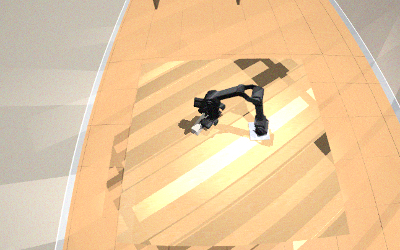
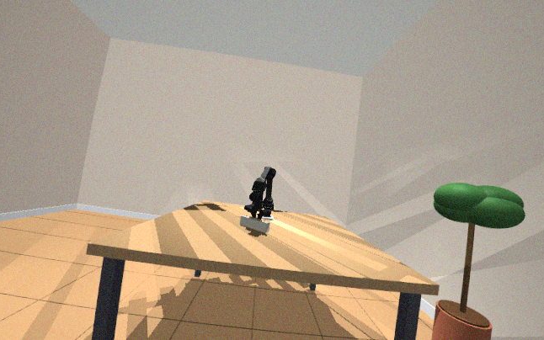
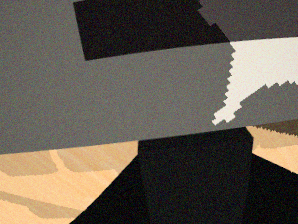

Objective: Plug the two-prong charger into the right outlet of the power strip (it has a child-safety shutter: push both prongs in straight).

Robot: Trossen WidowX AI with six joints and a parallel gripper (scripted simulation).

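The power strip (image 1: 196,129) (image 2: 254,224) (image 3: 165,100) is a light grey-white bar on the table. In the wrist view it spans the top, with a dark patch on its face, sunlit at right. My gripper (image 1: 207,123) (image 3: 184,157) is right beside the strip, shut on the black charger (image 3: 195,162). The charger's front end meets the strip's lower edge in the wrist view. No prongs show there; whether they are inside an outlet, and which one, cannot be told. The charger is too small and dark to make out in the top and exterior views.
The arm's base stands on a white square plate (image 1: 253,135), on the wooden table (image 1: 226,198) (image 2: 206,253). Striped light and shadow cross the tabletop. A potted plant (image 2: 477,207) stands beyond the table's right side.
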